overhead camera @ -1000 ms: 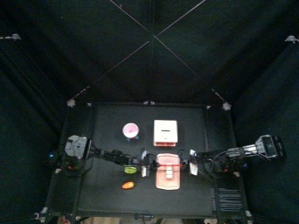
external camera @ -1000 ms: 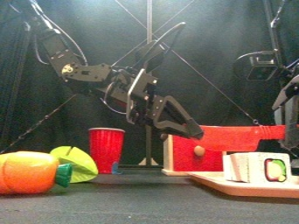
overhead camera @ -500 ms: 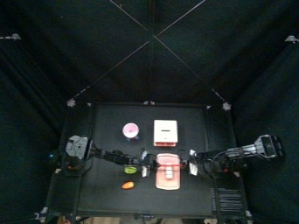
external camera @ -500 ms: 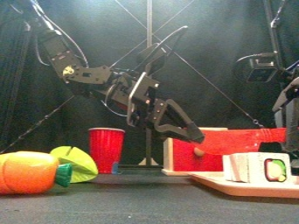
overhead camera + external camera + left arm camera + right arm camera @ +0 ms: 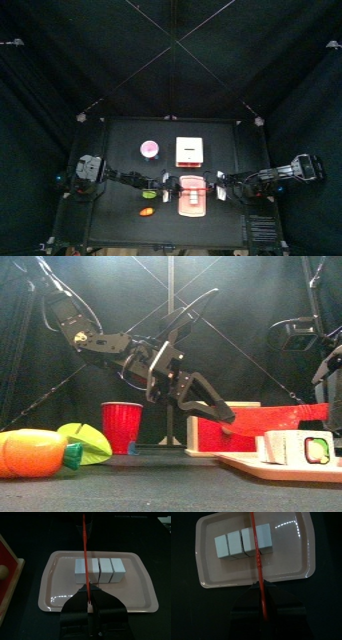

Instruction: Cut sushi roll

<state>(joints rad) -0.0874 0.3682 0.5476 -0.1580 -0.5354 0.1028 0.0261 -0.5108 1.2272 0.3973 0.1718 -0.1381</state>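
The sushi roll [image 5: 100,569] lies on the salmon-pink board [image 5: 60,597], divided into several pale blocks; it also shows in the right wrist view [image 5: 241,544] and the front view [image 5: 297,446]. A red toy knife is held between both grippers and crosses the roll at the gap beside one end block [image 5: 263,539]. My left gripper [image 5: 90,587] is shut on the knife at the board's left side [image 5: 168,183]. My right gripper [image 5: 260,587] is shut on its other end at the board's right side [image 5: 218,184].
A white-and-pink block [image 5: 189,149] and a red cup stand behind the board. An orange toy [image 5: 34,452] and a green piece [image 5: 87,444] sit front left. The block's knobbed wooden side [image 5: 221,434] is near the board.
In the front view my left gripper has dipped a little lower and to the right, toward the board. The roll and the right arm have not visibly moved.
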